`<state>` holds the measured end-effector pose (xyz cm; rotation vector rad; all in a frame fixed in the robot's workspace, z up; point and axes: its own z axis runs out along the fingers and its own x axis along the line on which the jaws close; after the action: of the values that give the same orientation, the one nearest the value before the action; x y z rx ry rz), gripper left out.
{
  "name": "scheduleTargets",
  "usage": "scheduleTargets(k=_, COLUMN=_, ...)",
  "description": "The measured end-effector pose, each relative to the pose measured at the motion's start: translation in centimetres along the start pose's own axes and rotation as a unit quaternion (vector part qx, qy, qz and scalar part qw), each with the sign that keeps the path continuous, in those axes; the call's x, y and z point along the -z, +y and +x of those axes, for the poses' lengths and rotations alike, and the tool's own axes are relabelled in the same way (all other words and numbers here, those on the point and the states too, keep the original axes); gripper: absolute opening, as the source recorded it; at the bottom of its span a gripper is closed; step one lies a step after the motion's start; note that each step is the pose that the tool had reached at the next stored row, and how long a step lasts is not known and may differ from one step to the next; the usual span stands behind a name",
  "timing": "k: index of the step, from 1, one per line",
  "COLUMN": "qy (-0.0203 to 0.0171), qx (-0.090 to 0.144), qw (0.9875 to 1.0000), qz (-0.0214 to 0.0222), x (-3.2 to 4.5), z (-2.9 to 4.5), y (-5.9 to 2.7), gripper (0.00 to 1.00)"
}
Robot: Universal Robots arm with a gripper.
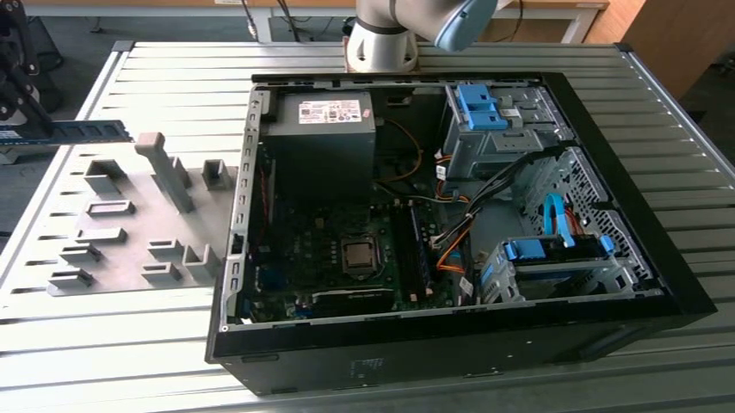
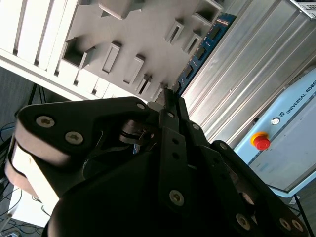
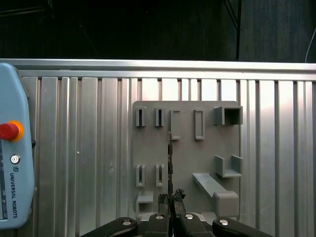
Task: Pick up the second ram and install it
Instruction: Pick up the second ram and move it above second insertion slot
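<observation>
The gripper [image 1: 19, 116] is clenched on the ram [image 1: 86, 131], a thin blue stick. In the exterior view the ram sticks out flat from the gripper, up in the air above the grey plate [image 1: 126, 249]. The plate lies on the bench [image 1: 138, 344] and has small grey blocks on it. In the first wrist view the gripper [image 3: 171, 200] hangs over the plate [image 3: 197, 158]. There the ram [image 3: 170, 153] shows as a thin dark line, edge on, over the plate. In the second wrist view the black fingers [image 2: 168, 106] of the gripper [image 2: 170, 96] pinch the ram partway along, and one end of it reaches out beside the plate [image 2: 143, 29]. The open computer [image 1: 460, 215] lies just beside the plate, on the exterior view's right. A pale box [image 3: 15, 173] with a red button [image 3: 7, 131] lies on the bench, well apart from the plate.
</observation>
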<state>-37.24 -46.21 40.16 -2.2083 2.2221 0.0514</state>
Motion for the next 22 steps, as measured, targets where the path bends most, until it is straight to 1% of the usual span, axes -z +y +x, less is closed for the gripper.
scheduleTargets(k=10, qy=0.0000, qx=0.000, qw=1.0000, qz=0.0000, x=0.01, z=0.00, y=-0.22, gripper=0.14)
scheduleTargets(k=22, qy=0.0000, qx=0.000, qw=1.0000, qz=0.0000, x=0.01, z=-0.01, y=-0.84, gripper=0.14)
